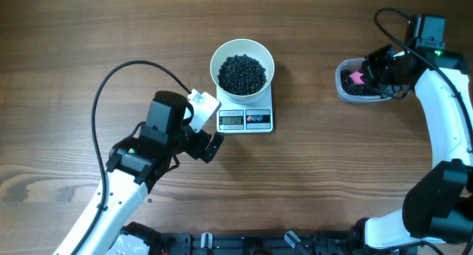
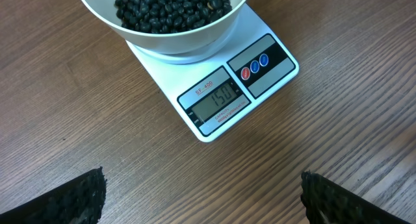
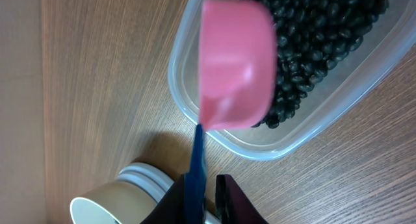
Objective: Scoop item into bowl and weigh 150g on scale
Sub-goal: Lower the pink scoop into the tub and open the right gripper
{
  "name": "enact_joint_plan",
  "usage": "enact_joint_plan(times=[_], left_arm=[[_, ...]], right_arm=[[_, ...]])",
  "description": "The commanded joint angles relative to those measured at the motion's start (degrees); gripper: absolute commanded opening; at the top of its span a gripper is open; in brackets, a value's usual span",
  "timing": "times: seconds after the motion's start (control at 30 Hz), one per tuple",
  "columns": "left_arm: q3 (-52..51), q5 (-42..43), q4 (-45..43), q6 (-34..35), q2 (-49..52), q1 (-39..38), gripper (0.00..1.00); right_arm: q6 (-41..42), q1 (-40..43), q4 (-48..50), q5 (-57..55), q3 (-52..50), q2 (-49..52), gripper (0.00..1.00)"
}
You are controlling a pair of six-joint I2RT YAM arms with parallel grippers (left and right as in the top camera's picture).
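Observation:
The white bowl (image 1: 219,54) stands on the scale (image 1: 260,120), holding a heap of black beans (image 1: 242,73). In the left wrist view the scale (image 2: 273,78) display reads 150 under the bowl (image 2: 162,42). My left gripper (image 1: 209,128) hangs open in front of the scale, nothing between its fingers (image 2: 84,198). My right gripper (image 3: 211,185) is over the clear tub (image 3: 260,149) of beans (image 3: 312,36). A pink scoop (image 3: 237,68) with a blue handle (image 3: 197,159) lies against one finger, and a small gap shows on the other side. The scoop looks blurred.
A paper cup (image 3: 110,208) stands just beside the tub, under my right gripper. The tub (image 1: 344,89) sits at the right of the wooden table, well apart from the scale. A black cable (image 1: 111,77) loops above my left arm.

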State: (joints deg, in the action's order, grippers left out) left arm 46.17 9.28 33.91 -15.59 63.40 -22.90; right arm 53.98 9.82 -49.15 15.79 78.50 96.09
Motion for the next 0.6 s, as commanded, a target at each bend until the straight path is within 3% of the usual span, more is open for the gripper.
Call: enact_joint_plan(times=[0.0,0.27,0.43,0.57], left_arm=[[-0.2,0.3,0.0,-0.5,0.2,0.3,1.00],[-0.2,0.3,0.0,-0.5,0.2,0.2,1.00],[-0.2,0.3,0.0,-0.5,0.2,0.2,1.00],[-0.2,0.3,0.0,-0.5,0.2,0.2,1.00]], right_arm=[[0.2,0.3,0.3,-1.4,-0.3,-0.3,0.18],[0.2,0.3,0.2,-1.1,-0.3,1.3,0.19],[0.2,0.3,-2.3,-0.7,-0.3,1.3,0.37],[0.3,0.3,-4.8,-0.2,-0.3,1.3,0.42]])
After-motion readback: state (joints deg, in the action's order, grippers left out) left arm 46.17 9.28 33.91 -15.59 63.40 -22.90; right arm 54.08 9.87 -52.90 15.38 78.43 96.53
